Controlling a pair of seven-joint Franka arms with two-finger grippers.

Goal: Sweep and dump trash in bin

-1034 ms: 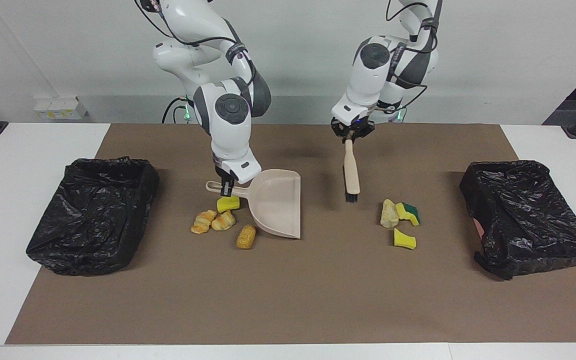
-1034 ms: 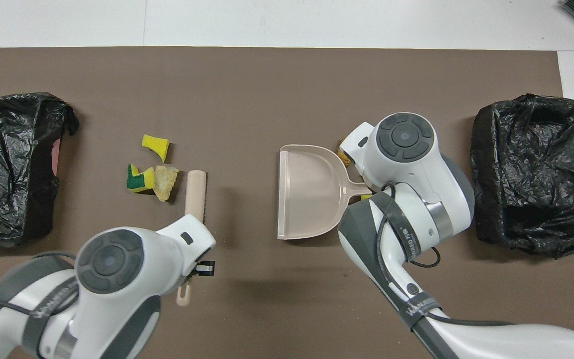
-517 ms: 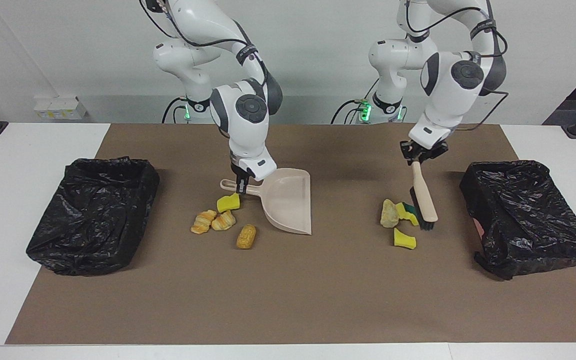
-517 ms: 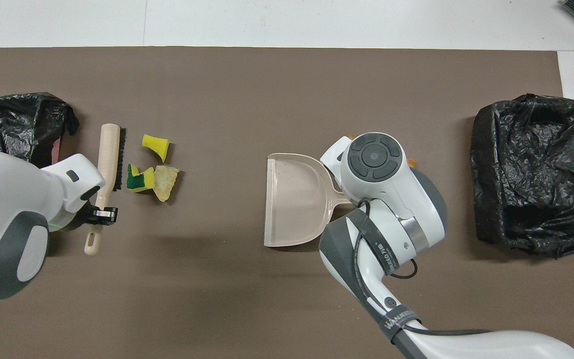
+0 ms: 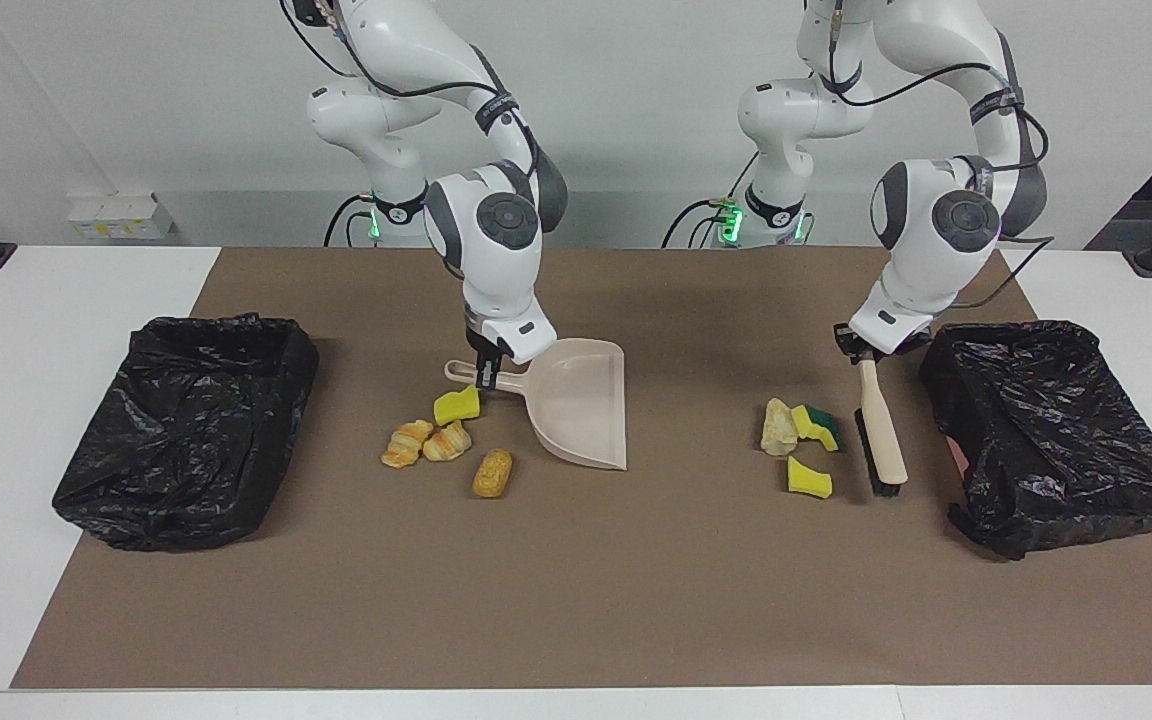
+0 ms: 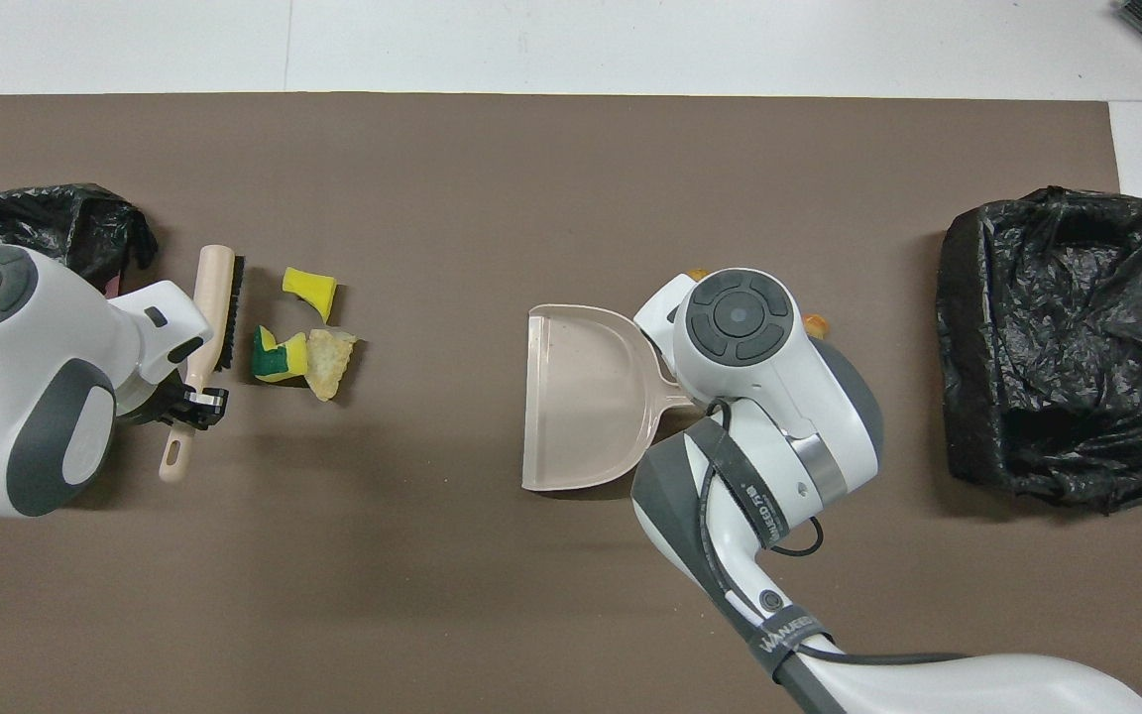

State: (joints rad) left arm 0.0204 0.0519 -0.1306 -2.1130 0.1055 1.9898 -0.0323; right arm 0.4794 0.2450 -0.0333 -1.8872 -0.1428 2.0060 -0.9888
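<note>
Hiding pastries (image 5: 446,441) overhead, right gripper (image 5: 483,372) clamps dustpan (image 5: 576,402), left gripper (image 5: 862,349) clamps brush (image 5: 881,430).

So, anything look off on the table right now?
Only the layout: the brush in the left claw is beside the sponge cluster, while the dustpan in the right claw sits well apart, beside the pastries. Nothing looks spilled or damaged.

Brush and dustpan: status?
Left gripper shut on brush, beside three trash pieces. Right gripper shut on dustpan. Pan empty, path clear.
</note>
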